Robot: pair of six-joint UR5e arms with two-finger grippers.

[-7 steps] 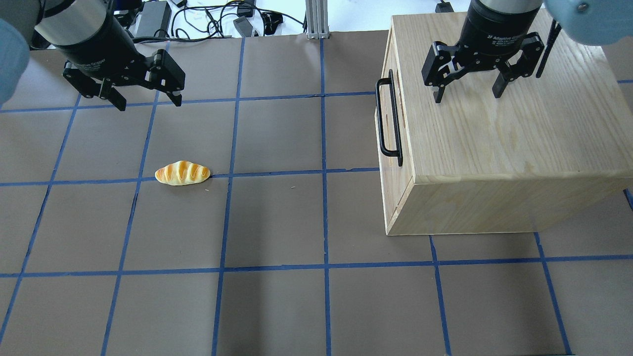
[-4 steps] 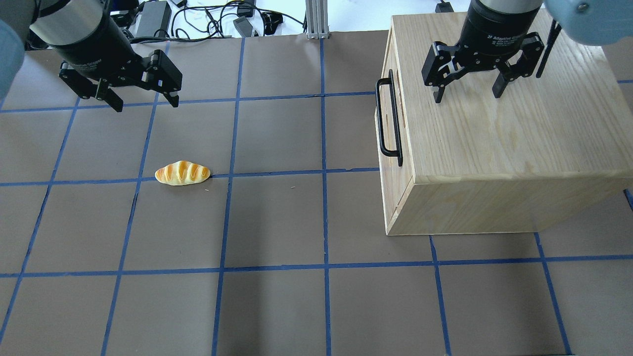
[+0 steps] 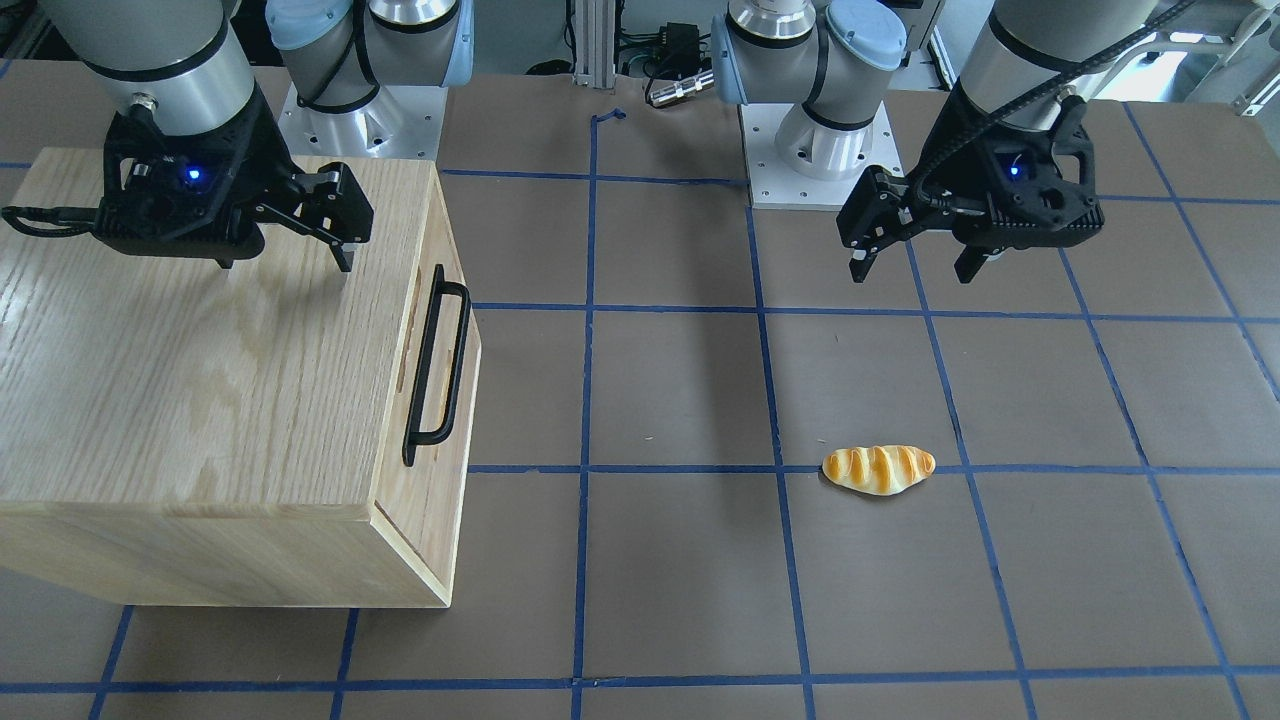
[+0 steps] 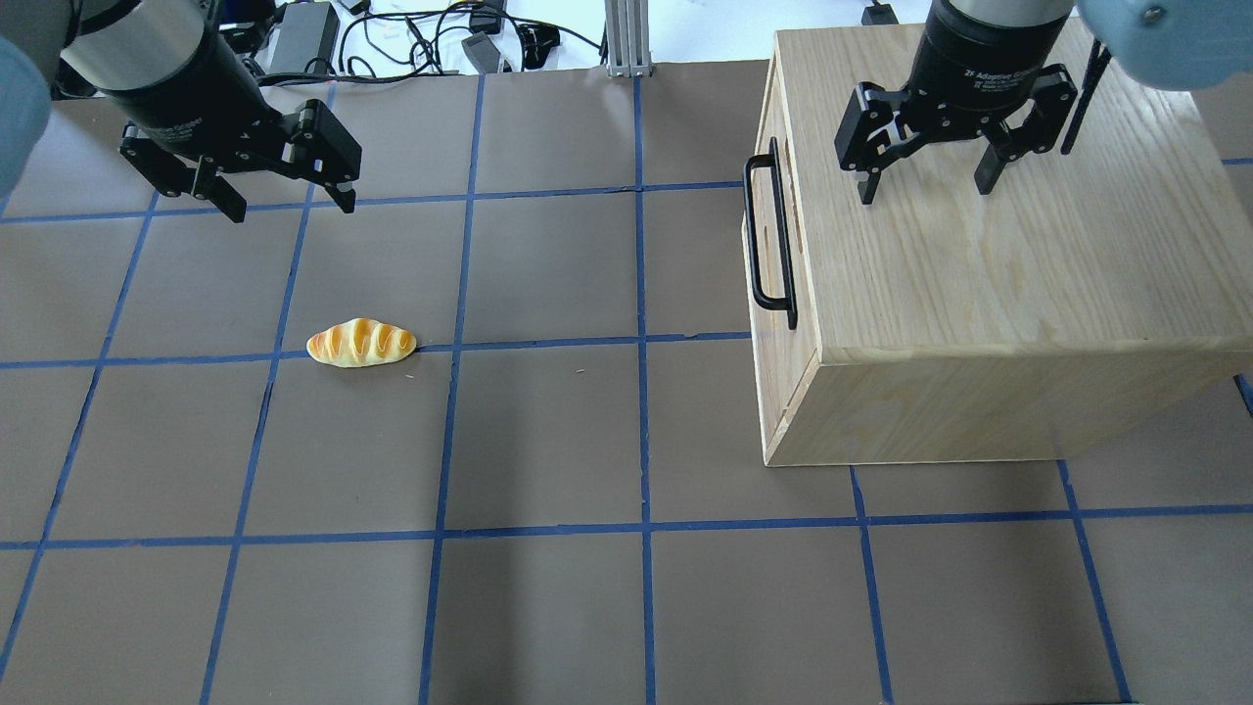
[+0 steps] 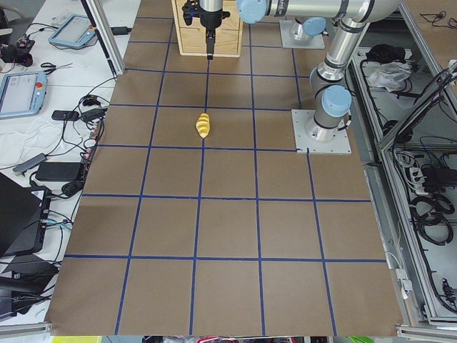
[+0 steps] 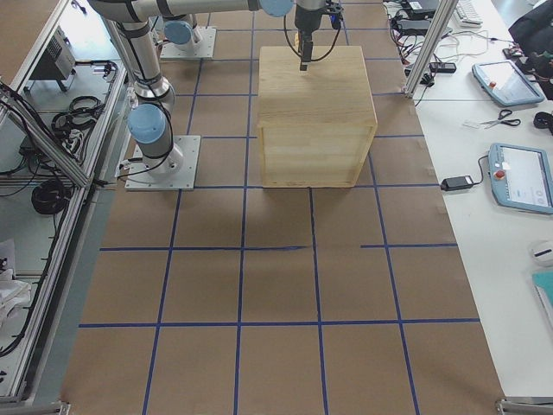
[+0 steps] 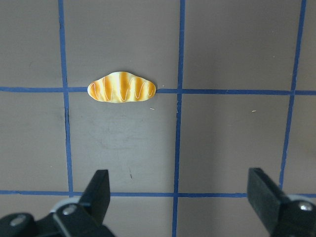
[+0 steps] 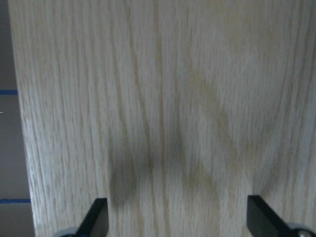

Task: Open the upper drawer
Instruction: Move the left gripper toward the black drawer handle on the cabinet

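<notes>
The upper drawer point(image 4: 780, 211) is shut in the oak cabinet point(image 4: 989, 294), with its long black bar handle point(image 4: 770, 235) on the front panel facing the table's middle. The handle also shows in the front-facing view point(image 3: 437, 365). My right gripper point(image 4: 925, 191) hangs open and empty above the cabinet's top, behind the handle; its wrist view point(image 8: 177, 219) shows oak grain and a strip of mat at the left edge. My left gripper point(image 4: 294, 209) is open and empty above the table at the far left, well away from the drawer.
A toy bread roll point(image 4: 361, 344) lies on the brown mat left of centre, in front of my left gripper point(image 7: 180, 197). Cables and power bricks point(image 4: 411, 39) lie beyond the table's far edge. The cabinet point(image 6: 315, 112) fills the right side.
My left gripper has barely moved. The right gripper, drawer and roll have not moved.
</notes>
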